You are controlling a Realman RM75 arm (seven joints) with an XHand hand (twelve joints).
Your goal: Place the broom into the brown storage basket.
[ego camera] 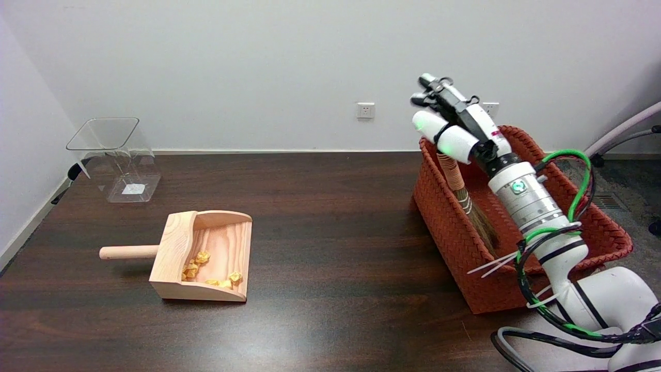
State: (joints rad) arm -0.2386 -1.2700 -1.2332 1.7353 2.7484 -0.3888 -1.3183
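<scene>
Near, lower left on the desk (330, 320): wooden dustpan (206, 256) w/ paper scraps, not our concern. Mid-right: broom (467, 199) stands bristles-down inside the brown basket (454, 243). Above it, robot hand (454, 129) has let go of the handle. Our fingers are already open, and the broom leans in the basket.

Lower left of frame: wooden dustpan (206, 256) holding crumpled yellow paper scraps (195, 267), on dark counter (320, 248). Upper left: clear plastic container (116, 157), upright. Back wall, centre: white wall socket (365, 110).
</scene>
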